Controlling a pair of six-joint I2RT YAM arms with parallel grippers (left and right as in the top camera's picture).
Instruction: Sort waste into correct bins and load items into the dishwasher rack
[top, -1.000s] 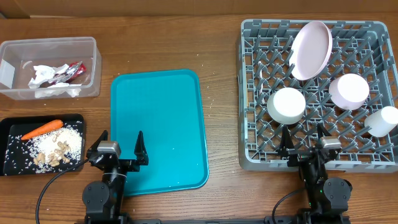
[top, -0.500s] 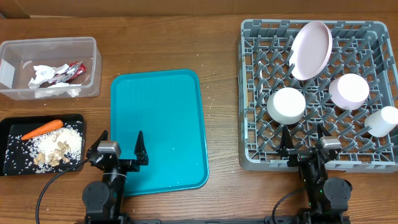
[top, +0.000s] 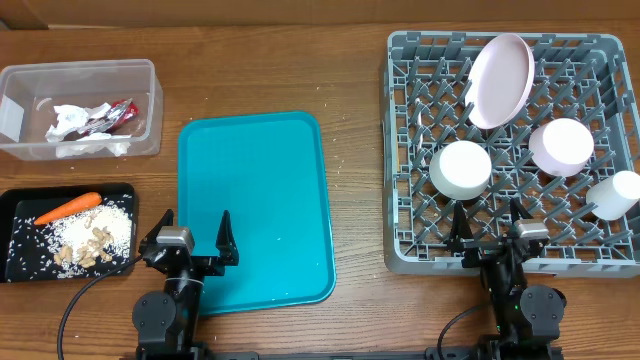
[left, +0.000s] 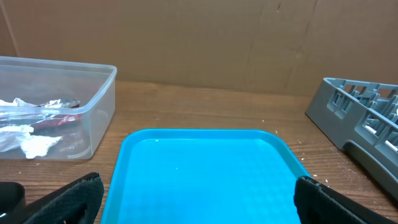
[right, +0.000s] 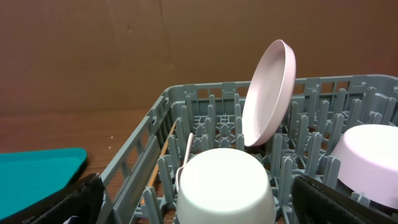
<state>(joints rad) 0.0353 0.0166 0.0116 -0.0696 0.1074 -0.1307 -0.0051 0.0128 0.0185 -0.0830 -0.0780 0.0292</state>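
Wooden table (top: 355, 120) carries dishwasher rack (top: 430, 42); cardboard wall (left: 186, 37) behind.

A teal tray (top: 255, 205) lies on the brown wood-grain table (top: 350, 100). The grey lattice rack (top: 420, 40) holds a pale pink plate (top: 499, 80), a white bowl (top: 460, 168), a pinkish bowl (top: 561, 146) and a white cup (top: 613, 195). White napkins (top: 75, 122) and a red wrapper (top: 117, 114) sit in the clear tub (top: 80, 68); an orange carrot (top: 67, 207) and beige scraps (top: 90, 240) lie on the black tray (top: 15, 205).

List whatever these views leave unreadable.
- White fork and wooden stick: right wrist view, partly hidden by the white bowl and rack pegs; overhead, too thin to pick out.
- Pinkish bowl: right wrist view, cut by the right edge.
- Clear tub: left wrist view, cut by the left edge.
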